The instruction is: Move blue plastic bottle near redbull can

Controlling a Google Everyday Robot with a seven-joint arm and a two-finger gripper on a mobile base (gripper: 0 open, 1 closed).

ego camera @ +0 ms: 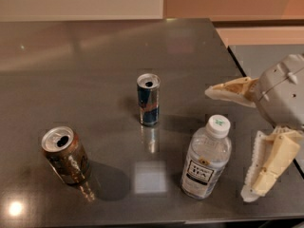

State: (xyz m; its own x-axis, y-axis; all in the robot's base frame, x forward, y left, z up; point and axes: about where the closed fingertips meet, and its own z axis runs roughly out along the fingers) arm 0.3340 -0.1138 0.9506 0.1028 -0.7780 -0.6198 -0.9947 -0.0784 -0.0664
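The blue plastic bottle (206, 158) stands upright near the table's front right, clear with a white cap and a dark-and-white label. The redbull can (148, 100), slim, blue and silver, stands upright in the middle of the table, to the left of and behind the bottle. My gripper (229, 143) is at the right edge of the view, just right of the bottle. Its two cream fingers (232, 90) are spread wide apart, one behind the bottle's cap and one low beside its base. It holds nothing.
A wider brown-gold can (66, 155) stands open at the front left. The dark grey table (85, 65) ends at a right edge close to my gripper; a second surface lies beyond it at the right.
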